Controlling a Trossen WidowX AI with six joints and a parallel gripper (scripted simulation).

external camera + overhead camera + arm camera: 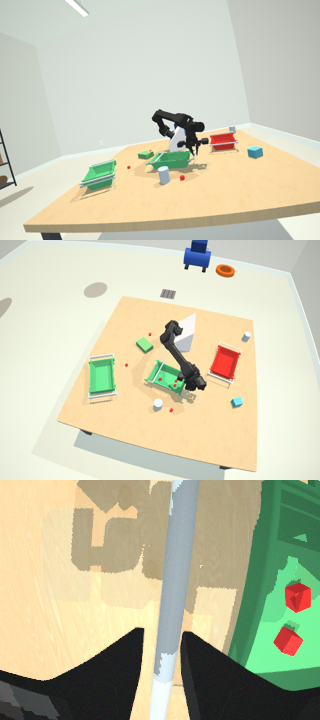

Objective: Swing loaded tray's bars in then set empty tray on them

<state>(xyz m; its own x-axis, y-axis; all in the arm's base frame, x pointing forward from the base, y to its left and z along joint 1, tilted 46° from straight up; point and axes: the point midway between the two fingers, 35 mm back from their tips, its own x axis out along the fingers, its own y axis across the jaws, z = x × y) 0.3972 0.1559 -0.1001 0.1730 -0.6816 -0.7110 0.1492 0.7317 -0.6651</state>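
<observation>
The loaded green tray (pixel 169 368) (pixel 170 161) (pixel 256 607) stands mid-table with small red blocks (pixel 176 381) (pixel 298 596) inside. Its left wire bar (pixel 157 371) (pixel 157 156) lies across the tray's left part. Its right wire bar (pixel 175 574) (pixel 185 393) hangs outside the right end, over the table. My gripper (pixel 163 638) (pixel 194 152) is low at that right end. Its fingers stand narrowly apart with the bar loose between them. The empty green tray (pixel 112 374) (pixel 99 171) lies at the left, bars out over its ends.
A red tray (pixel 224 361) (pixel 222 140) stands at the right. A white cylinder (pixel 157 404) (pixel 164 175) and a loose red block (pixel 171 409) (pixel 182 177) lie in front of the loaded tray. There are also a cyan cube (pixel 237 401), a green block (pixel 144 344) and a white wedge (pixel 187 335).
</observation>
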